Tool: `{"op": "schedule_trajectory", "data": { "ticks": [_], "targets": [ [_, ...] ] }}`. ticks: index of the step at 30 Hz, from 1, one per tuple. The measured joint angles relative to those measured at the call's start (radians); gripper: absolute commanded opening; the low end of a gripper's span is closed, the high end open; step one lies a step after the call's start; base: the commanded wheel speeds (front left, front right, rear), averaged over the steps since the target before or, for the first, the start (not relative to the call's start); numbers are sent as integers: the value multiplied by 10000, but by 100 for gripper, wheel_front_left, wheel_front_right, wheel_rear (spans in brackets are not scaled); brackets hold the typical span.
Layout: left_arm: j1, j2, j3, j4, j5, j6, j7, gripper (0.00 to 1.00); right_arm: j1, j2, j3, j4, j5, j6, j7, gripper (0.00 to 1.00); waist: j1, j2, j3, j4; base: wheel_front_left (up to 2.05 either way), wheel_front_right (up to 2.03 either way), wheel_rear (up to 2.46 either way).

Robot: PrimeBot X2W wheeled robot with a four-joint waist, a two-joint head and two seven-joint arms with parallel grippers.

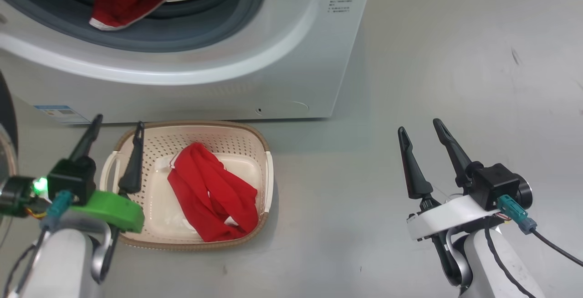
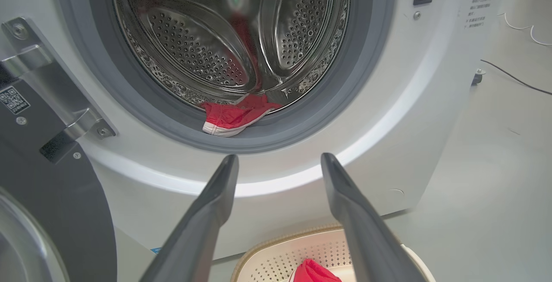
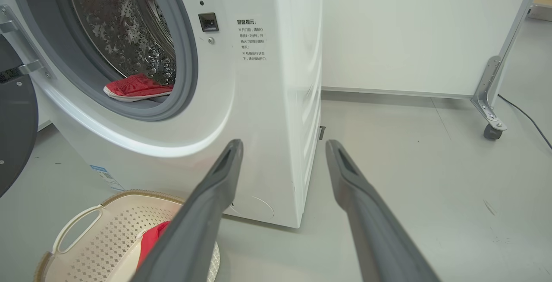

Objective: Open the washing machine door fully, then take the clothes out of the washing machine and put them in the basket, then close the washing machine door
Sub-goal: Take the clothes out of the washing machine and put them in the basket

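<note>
Clothes are half moved: one red garment (image 1: 212, 193) lies crumpled in the basket (image 1: 191, 127) on the floor just in front of the washing machine (image 1: 291, 74), while a second red garment (image 1: 123, 2) (white band showing) droops over the grey seal at the drum's mouth. The washing machine door (image 2: 73, 213) stands swung wide to the left, so opening looks done. The left gripper (image 1: 119, 120) hovers over the basket's left end, fingers spread and empty. The right gripper (image 1: 419, 125) hangs well off to the right above the floor, likewise spread, holding nothing. Left to do, by my reckoning: fetch the second piece, drop it in the basket, shut the door.
</note>
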Motion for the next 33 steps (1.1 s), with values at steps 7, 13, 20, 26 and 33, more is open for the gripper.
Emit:
{"op": "schedule_trajectory", "data": {
  "ticks": [7, 13, 20, 26, 33],
  "targets": [
    [-1284, 554, 247, 324, 117, 0, 913, 100, -329, 4, 263, -75, 81, 0, 0, 100, 0, 0, 634, -395, 0, 0, 0],
    [-2267, 1104, 322, 746, 431, 10, 1829, 100, -605, 6, 527, -169, 299, -4, 0, 100, 0, 0, 1131, -803, 0, 0, 0],
    [-3584, 1716, 322, 1264, 857, 10, 2731, 100, -934, 8, 757, -267, 640, -105, -2, 100, 0, 0, 1639, -1290, 0, 0, 0],
    [-4498, 2098, 272, 1866, 1220, 75, 3405, 100, -1103, 10, 1083, -272, 819, -182, 0, 100, 0, 0, 2012, -1654, 0, 0, 0],
    [-5315, 2422, 295, 2483, 1616, 247, 3988, 100, -1254, 12, 1273, -341, 1026, -355, -2, 100, 0, 0, 2352, -2028, 0, 0, 0]
  ]
}}
